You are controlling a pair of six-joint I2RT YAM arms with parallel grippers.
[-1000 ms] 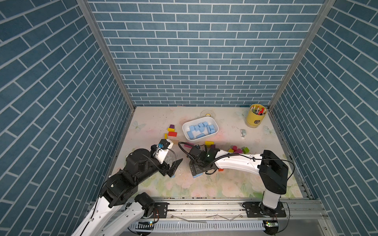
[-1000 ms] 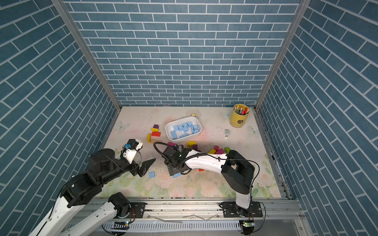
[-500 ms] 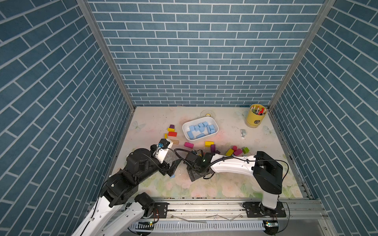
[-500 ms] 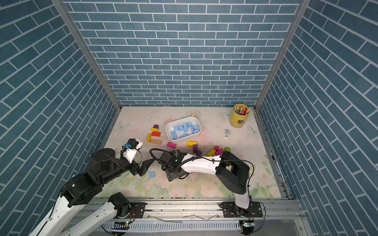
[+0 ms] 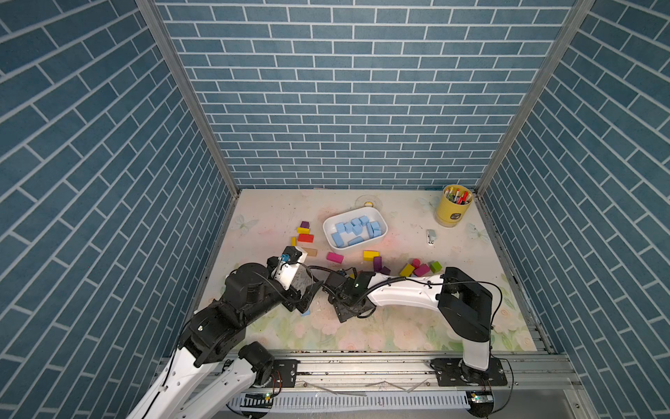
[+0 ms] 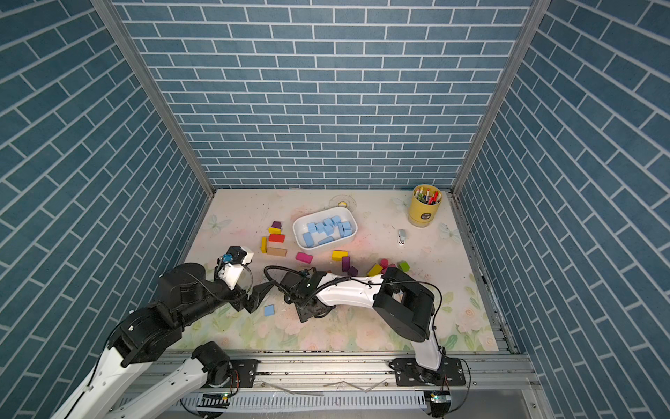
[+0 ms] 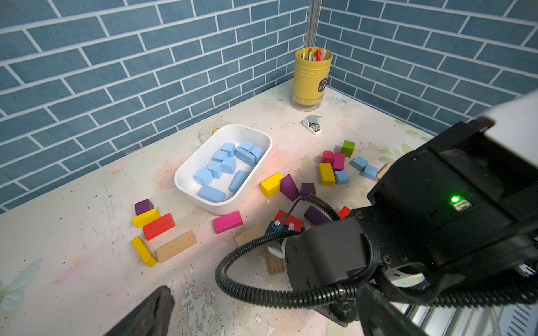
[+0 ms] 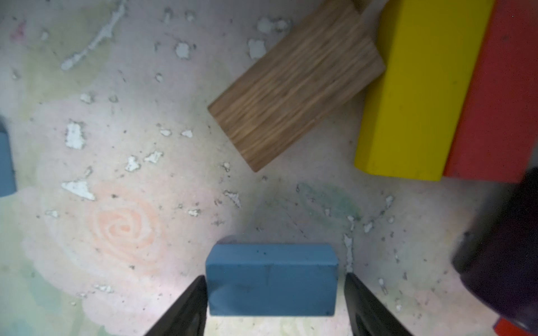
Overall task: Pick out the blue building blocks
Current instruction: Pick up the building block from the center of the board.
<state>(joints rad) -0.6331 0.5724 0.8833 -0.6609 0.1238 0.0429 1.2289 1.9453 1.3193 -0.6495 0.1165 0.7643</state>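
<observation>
The right gripper is spread around a blue block. A wooden block and a yellow block lie near, apart from it. The left gripper is spread wide.

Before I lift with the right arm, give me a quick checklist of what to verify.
1. Blue block sits inside the right gripper: ok.
2. Both jaws pressed on it: not ok, a gap shows at one side.
3. Wooden block and yellow block apart from it: ok.
4. White tray has bare room: ok.
5. Left gripper open, high above the table: ok.
6. Left gripper clear of the right arm and its path: cannot tell.
</observation>
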